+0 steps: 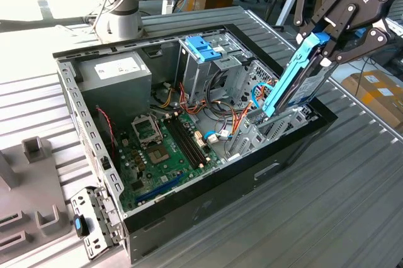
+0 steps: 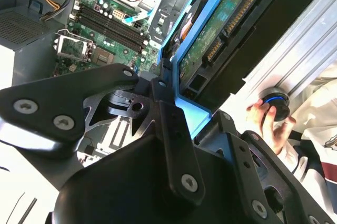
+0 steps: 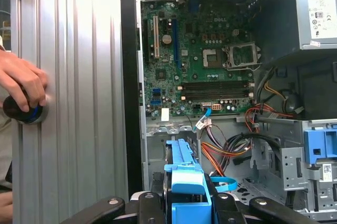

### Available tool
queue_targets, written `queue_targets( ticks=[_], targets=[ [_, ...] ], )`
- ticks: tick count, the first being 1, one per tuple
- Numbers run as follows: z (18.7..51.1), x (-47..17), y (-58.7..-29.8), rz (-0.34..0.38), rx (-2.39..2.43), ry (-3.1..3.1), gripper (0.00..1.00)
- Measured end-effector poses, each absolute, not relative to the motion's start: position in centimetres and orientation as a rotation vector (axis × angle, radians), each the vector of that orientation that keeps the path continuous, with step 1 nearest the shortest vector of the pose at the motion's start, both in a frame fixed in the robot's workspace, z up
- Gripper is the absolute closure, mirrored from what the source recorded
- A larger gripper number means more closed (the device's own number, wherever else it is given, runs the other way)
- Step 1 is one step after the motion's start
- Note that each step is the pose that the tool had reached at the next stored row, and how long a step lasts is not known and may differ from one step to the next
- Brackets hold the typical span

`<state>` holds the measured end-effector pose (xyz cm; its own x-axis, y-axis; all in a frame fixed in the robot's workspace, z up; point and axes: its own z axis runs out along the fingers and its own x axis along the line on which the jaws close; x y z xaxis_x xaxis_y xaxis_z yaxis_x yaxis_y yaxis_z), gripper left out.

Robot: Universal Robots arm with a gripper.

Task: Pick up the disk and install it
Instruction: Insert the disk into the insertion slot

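Note:
The disk [image 1: 296, 79] is a dark drive framed by light-blue rails. It is held tilted over the open computer case [image 1: 189, 199], at the exterior view's right end. My gripper [image 1: 324, 41] is shut on its upper end. The lower end reaches down into the grey metal drive bay [image 1: 264, 129] by the case wall. In the second wrist view the disk [image 2: 226, 19] shows its green circuit side, with my gripper [image 2: 184, 113] clamped on its blue rail. In the first wrist view the disk [image 3: 184, 182] stands edge-on between my black fingers [image 3: 152, 203].
Inside the case lie the motherboard [image 1: 164, 148], a power supply [image 1: 119, 76], loose cables, and a blue handle on a grey cage [image 1: 204, 48]. A person's hand [image 3: 21, 87] rests on a black knob on the ribbed table. Grey fixtures [image 1: 31, 180] stand at the exterior view's left.

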<state>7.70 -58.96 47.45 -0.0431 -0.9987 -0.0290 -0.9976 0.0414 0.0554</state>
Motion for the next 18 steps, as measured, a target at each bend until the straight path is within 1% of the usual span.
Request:
queue_targets(
  ticks=[18],
  targets=[
    [47.03, 7.69, -58.96, -0.094, 2.161, -2.254, 0.63]
  ],
)
